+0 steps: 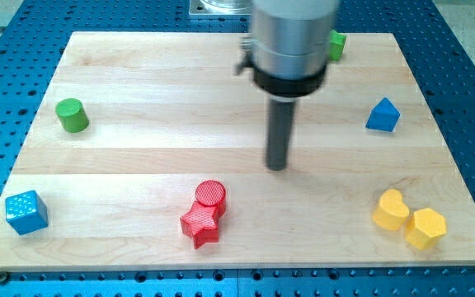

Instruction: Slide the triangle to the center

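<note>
Wooden board (138, 148): my tip (277, 167) near centre, touching nothing, blue triangle (383, 115) well right; no jaws

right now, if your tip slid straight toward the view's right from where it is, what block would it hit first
Probably nothing: my tip sits near the board's middle, and a straight line to the view's right seems to pass below the blue triangle and above the yellow heart. Depth is hard to judge, so the triangle could be grazed.

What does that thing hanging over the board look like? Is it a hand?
No hand and no fingers. A wide silvery metal cylinder ends in a black collar, and a straight dark grey rod runs down from it to my tip. No cables or markings show.
</note>
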